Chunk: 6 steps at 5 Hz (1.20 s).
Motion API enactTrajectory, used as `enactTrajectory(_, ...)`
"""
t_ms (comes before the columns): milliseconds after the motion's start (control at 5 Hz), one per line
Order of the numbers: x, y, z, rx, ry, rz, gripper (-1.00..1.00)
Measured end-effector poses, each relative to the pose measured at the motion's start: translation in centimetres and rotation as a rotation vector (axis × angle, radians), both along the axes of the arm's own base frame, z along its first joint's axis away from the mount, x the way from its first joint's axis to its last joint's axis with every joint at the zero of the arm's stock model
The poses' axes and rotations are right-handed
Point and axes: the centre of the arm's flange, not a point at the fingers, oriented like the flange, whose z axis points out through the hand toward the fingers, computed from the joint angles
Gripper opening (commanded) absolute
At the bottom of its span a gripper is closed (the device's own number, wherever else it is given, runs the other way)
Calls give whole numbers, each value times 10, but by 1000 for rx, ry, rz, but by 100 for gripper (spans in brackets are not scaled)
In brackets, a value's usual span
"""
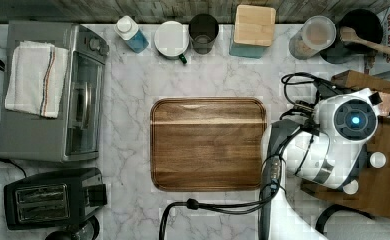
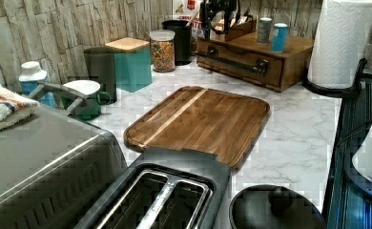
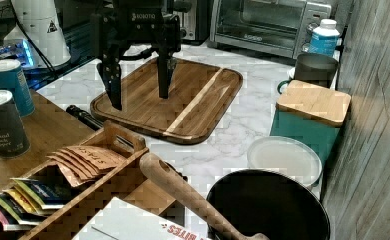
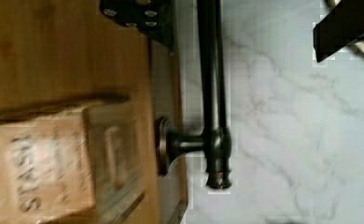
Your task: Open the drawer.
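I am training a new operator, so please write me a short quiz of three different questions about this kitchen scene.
1. True or false: the gripper is shut on the drawer's handle.
2. In the left view, which stands on the cabinet top above the drawer?
A. two cylindrical tins
B. a toaster
C. a kettle
3. Fill in: the big flat wooden thing in the middle of the marble counter is a ____.

Key: 1 false, its fingers hang open above the handle; 2 A; 3 cutting board.
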Motion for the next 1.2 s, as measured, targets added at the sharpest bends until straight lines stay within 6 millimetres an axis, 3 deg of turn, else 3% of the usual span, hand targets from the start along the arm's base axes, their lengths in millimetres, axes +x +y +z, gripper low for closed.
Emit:
enactTrajectory(600, 0, 17, -59, -2, 54, -8, 100)
enactTrajectory(1200, -11, 6, -110, -13, 73, -29, 100)
